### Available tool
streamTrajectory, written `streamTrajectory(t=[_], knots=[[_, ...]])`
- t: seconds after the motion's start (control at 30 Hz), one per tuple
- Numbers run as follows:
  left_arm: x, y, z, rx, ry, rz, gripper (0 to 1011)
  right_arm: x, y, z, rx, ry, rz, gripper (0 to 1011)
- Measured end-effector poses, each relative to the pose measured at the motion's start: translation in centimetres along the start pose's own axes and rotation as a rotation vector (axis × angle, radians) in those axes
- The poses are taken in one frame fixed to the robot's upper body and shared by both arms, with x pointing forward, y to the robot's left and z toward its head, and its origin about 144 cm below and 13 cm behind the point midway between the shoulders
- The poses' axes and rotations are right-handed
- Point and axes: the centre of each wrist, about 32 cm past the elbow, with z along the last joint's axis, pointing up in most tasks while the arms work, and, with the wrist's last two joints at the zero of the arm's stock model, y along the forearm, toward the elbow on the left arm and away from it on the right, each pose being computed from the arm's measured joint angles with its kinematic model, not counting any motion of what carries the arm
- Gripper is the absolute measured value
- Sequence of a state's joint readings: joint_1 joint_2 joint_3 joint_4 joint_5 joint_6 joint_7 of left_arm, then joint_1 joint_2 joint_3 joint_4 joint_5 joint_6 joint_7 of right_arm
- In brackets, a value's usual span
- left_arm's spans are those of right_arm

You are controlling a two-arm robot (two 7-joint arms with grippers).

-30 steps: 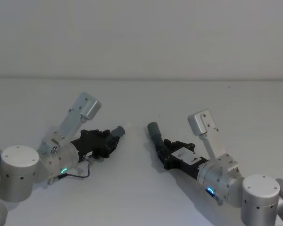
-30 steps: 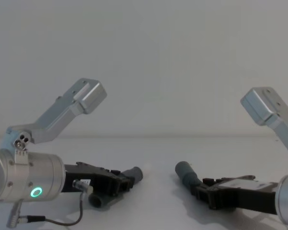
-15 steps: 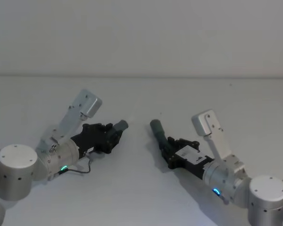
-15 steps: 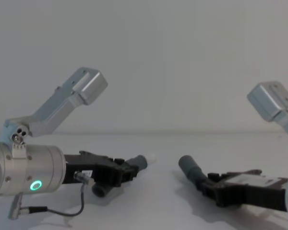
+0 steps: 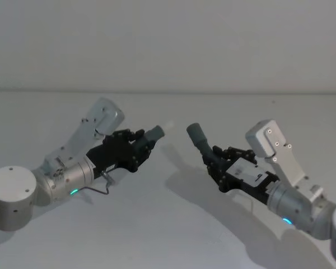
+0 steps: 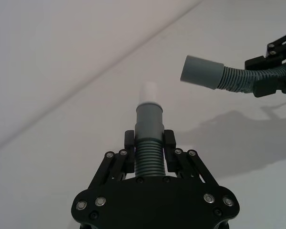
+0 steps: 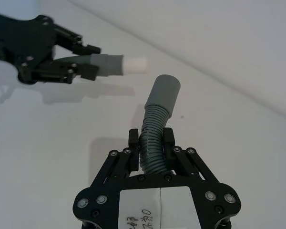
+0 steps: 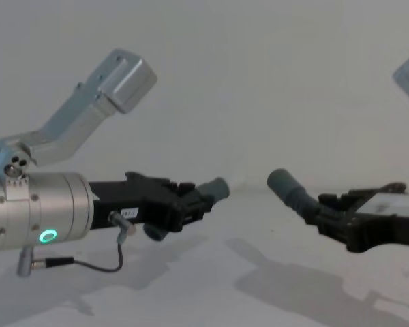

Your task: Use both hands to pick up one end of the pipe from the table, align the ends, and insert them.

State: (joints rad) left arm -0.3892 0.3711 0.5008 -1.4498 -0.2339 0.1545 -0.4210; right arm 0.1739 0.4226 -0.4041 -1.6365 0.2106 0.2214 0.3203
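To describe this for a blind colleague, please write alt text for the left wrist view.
The left gripper holds the white-tipped hose over the white table, tip pointing away. The second hose, held by the right gripper, brings its wide grey sleeve near that tip; a gap separates the two ends.

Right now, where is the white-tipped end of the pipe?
Head view, left of centre: the white-tipped end sticks out of the left gripper, off the table, facing the grey sleeve in the right gripper across a gap.
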Motion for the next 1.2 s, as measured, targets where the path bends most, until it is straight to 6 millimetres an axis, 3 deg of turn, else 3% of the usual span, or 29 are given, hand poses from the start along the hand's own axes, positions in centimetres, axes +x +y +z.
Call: streamTrajectory(t=[0.17,0.2,0.37,1.0,1.07,1.2], knots=[[0.2,0.2,0.4,-0.045,-0.048,-0.028,345,0.6,-1.1,0.8,0.016,-0.067,0.019,287],[0.5,0.4,0.9,-0.087,-0.102,-0.062,345,1.3,-2.5,1.7,0.022,-0.152,0.047,287],[1.1,0.6,1.5,-0.145,-0.189,-0.123,345,1.9,-4.0,2.9,0.022,-0.262,0.089,287],[2.2,1.1,3.1,-0.254,-0.410,-0.307,345,2.9,-6.1,4.6,-0.020,-0.489,0.182,287],[2.6,1.2,3.6,-0.282,-0.481,-0.370,345,3.6,-7.0,5.3,-0.058,-0.619,0.230,287],[3.1,1.2,4.0,-0.312,-0.553,-0.439,345,4.0,-7.5,5.7,-0.085,-0.698,0.256,287]])
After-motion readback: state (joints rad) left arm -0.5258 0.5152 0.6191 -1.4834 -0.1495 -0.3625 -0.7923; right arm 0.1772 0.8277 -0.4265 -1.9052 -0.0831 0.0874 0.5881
